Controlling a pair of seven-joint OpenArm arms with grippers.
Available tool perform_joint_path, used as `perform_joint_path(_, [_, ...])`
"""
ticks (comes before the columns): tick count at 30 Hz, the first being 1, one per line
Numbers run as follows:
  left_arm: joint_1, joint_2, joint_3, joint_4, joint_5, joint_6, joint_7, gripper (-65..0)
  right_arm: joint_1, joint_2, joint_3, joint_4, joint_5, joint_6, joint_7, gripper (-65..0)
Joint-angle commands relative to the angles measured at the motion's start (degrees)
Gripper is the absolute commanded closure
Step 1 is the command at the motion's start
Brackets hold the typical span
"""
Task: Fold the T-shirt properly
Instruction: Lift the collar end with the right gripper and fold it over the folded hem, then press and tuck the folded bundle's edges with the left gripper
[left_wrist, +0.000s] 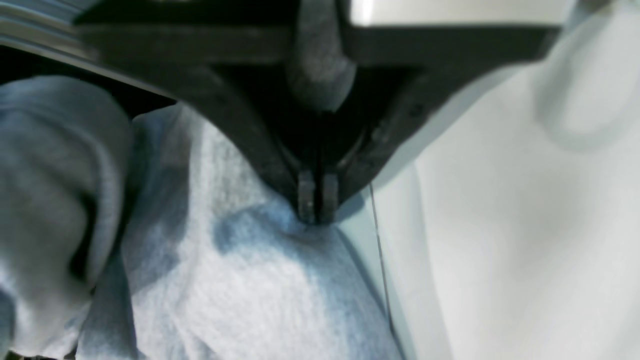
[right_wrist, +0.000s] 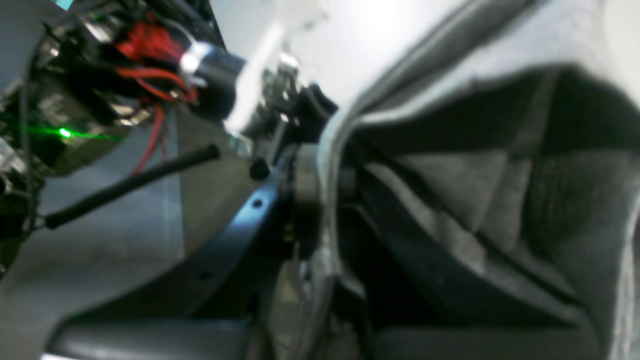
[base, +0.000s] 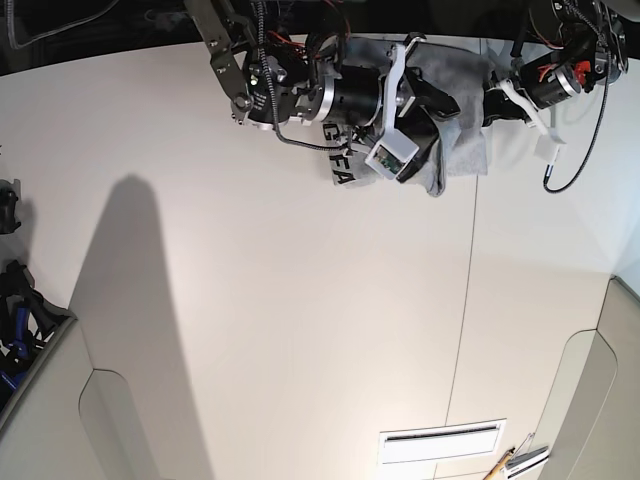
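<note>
One T-shirt (base: 455, 110), two clamped grippers

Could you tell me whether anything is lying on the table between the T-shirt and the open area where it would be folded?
Nothing visible: the T-shirt, bunched between both arms at the far edge, faces bare white table. Only small items sit at the near edge.

We saw a broad white table (base: 300, 330) with a thin seam (base: 468, 300) running down its right half. A white slotted panel (base: 441, 441) lay near its lower edge, with a small wooden-handled tool (base: 503, 464) just beside it. Dark gear (base: 18, 320) sat off the left edge.
</note>
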Motion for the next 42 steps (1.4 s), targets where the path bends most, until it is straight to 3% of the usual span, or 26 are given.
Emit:
perform_joint_path(1, [-0.1,-0.8,-0.2,0.7,-0.5,-0.5,-0.4,0.0,0.7,-0.8,-0.3,0.7,1.6,0.4,1.9,0.0])
perform_joint_path(3, [-0.1,-0.8,-0.2,0.7,-0.5,-0.5,-0.4,0.0,0.9,-0.8,-0.4,0.6,1.6,0.4,1.9,-3.4])
perform_joint_path(5, [-0.1,-0.8,-0.2,0.7,-0.5,-0.5,-0.4,0.0,1.3,-0.8,-0.7,0.6,2.5,0.4,2.0,-17.1])
perform_joint_path(7, [-0.1,-0.8,-0.2,0.7,-0.5,-0.5,-0.4,0.0,1.6,-0.8,-1.4,0.6,4.4,0.4,2.0,-26.6])
perform_joint_path(9, [-0.1,-0.8,-0.2,0.7,-0.5,-0.5,-0.4,0.0,2.2,-0.8,-2.4,0.6,7.2,0.4,1.9,-29.6])
perform_joint_path(19, [-0.1,-0.8,-0.2,0.7,-0.5,-0.5,-0.4,0.0,5.7,-1.7,-6.1,0.7,8.0,0.4,1.6,-29.5])
perform_joint_path(22, [-0.1,-0.8,-0.2,0.7,-0.5,-0.5,-0.4,0.0,7.6,-2.4,-5.5,2.3,2.3,0.4,-1.7,-29.1])
perform_joint_path(24, [-0.1,-0.8,-0.2,0.7,-0.6,-0.5,-0.4,0.0,8.7,-2.8,-4.3,5.0,-1.4,0.1,-6.3,-23.9])
perform_joint_path(29, [-0.1,-0.8,-1.7,0.7,-2.7,-0.5,-1.3,0.0,9.9,-2.6,2.9,12.7,-9.7,-4.4,-12.9,-0.7])
perform_joint_path(33, [-0.1,-0.8,-6.4,0.7,-6.4,-0.5,-1.2,0.0,9.6,-1.5,12.0,14.3,-13.0,-8.3,-12.9,0.0])
perform_joint_path(36, [-0.1,-0.8,-10.7,0.7,-10.1,-0.5,-0.1,0.0,9.5,0.7,18.3,14.3,-12.5,-8.7,-13.2,0.0])
perform_joint_path(40, [-0.1,-0.8,-15.7,0.7,-18.5,-0.5,5.0,-0.1,7.8,4.1,24.1,14.3,-8.7,-8.5,-14.0,0.0])
perform_joint_path(42, [0.0,-0.8,-17.0,0.8,-24.1,-0.5,9.6,-4.8,6.3,5.2,25.8,14.3,-7.3,-8.4,-14.2,0.0])
